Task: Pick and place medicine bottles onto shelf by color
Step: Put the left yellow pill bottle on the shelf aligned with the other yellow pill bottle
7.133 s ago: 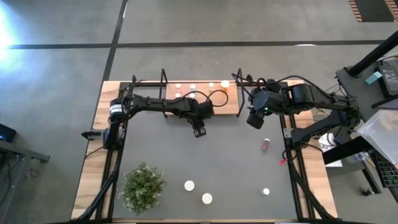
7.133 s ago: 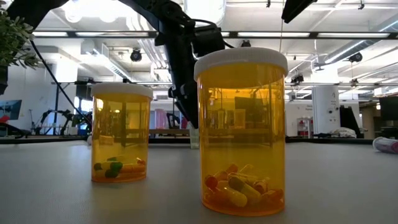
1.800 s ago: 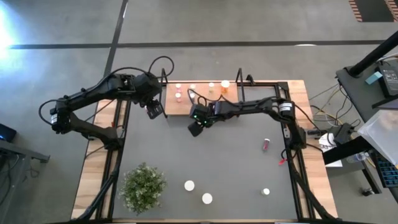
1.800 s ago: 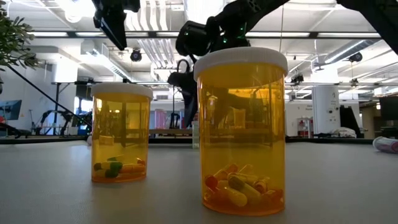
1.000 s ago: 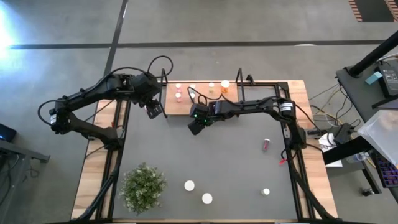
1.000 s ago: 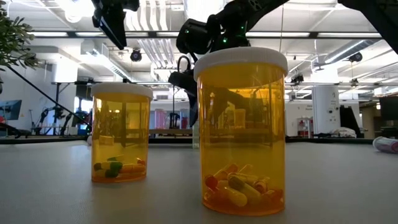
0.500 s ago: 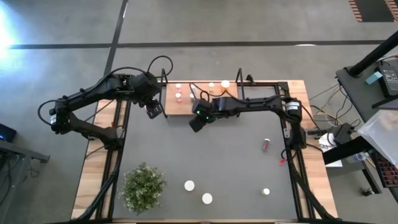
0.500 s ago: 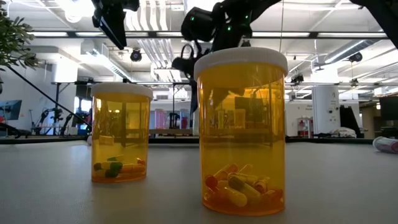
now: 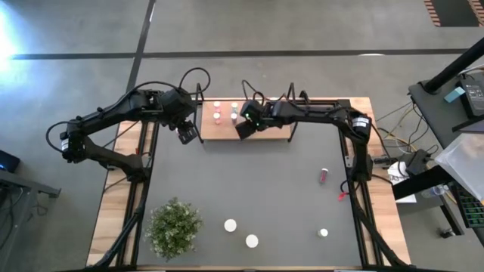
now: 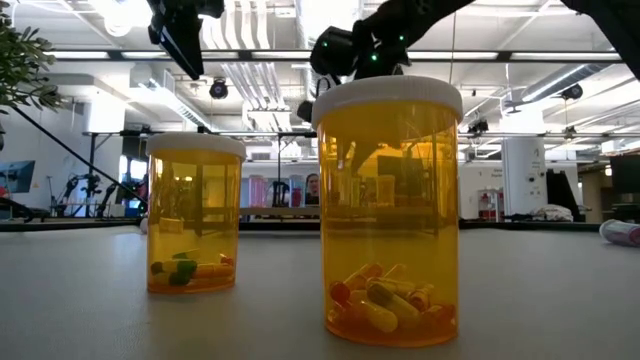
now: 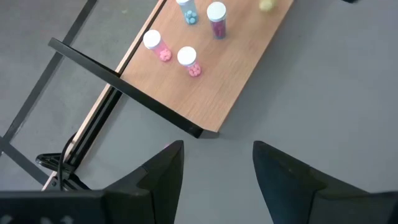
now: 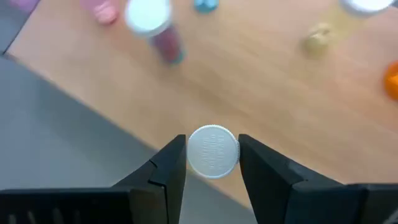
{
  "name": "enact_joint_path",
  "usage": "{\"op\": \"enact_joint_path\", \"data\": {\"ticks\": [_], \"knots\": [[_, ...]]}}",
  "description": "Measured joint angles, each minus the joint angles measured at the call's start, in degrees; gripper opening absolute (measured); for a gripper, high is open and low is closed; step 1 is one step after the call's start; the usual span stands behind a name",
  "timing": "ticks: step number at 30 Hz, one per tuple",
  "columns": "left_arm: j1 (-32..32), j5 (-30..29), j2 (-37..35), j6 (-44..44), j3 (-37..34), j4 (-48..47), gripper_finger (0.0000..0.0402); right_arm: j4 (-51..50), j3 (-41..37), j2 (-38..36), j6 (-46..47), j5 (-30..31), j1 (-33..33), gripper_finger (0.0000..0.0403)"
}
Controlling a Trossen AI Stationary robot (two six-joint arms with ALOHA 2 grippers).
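My right gripper [image 9: 244, 128] hovers over the light wooden shelf [image 9: 276, 130] and is shut on a small bottle with a white cap [image 12: 213, 151]; the cap hides the colour of its body. On the shelf stand two pink bottles [image 11: 152, 43], a purple one [image 11: 217, 15] and others. My left gripper [image 9: 189, 134] is open and empty by the shelf's left end. Two orange bottles [image 10: 195, 215] [image 10: 388, 210] stand on the mat near the front edge. A pink bottle [image 9: 324, 175] lies on its side at the right. My right gripper pinches the bottle between its two fingers at the white cap's opposite sides [image 12: 189, 152]. The fingers [image 12: 255, 165] point down from above. The bottle stands upright in the hold, cap up, lifted clear above the shelf board [image 12: 267, 99].
A green potted plant [image 9: 174, 227] stands at the front left. Three white-capped bottles [image 9: 230, 225] [image 9: 252, 241] [image 9: 323, 233] stand near the front edge. Black wire frames [image 9: 198, 102] rise at both shelf ends. Dark mat [image 9: 280, 189] lies between shelf and front bottles.
My right gripper has gone down and mostly to the left, from over the mat in front of the shelf to over the shelf board. My left arm has gone up and to the left.
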Motion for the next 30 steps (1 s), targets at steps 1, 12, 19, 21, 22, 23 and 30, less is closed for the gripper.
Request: {"op": "enact_joint_path", "data": {"ticks": [1, 12, 19, 21, 22, 23, 30], "knots": [[0.0, 0.0, 0.0, 0.0, 0.0, 0.0, 0.0176, 0.0, 0.0, 0.0, 0.0, 0.1, -0.5, 0.0132], [0.0, 0.0, 0.0, 0.0, 0.0, 0.1, 0.0176, 0.2, 0.0, 0.0, -1.0, 3.0, -4.1, 0.0134], [0.0, -0.1, 0.0, 0.0, 0.0, 0.5, 0.0176, 0.2, 0.0, 0.1, -2.4, 3.4, -5.5, 0.0134], [0.0, -0.1, 0.0, 0.0, 0.0, 0.5, 0.0176, 0.3, -0.1, 0.1, -2.5, 3.4, -5.5, 0.0134], [0.0, -0.1, 0.0, 0.0, 0.0, 0.5, 0.0176, 0.3, -0.2, 0.1, -2.7, 3.4, -5.5, 0.0134], [0.0, -0.1, 0.0, 0.0, 0.0, 0.5, 0.0176, 0.2, -0.2, 0.1, -3.1, 3.3, -5.5, 0.0134], [0.0, -0.2, 0.0, -0.1, 0.0, 0.5, 0.0176, 0.2, -0.3, 0.1, -6.1, 2.6, -5.5, 0.0134]]}}
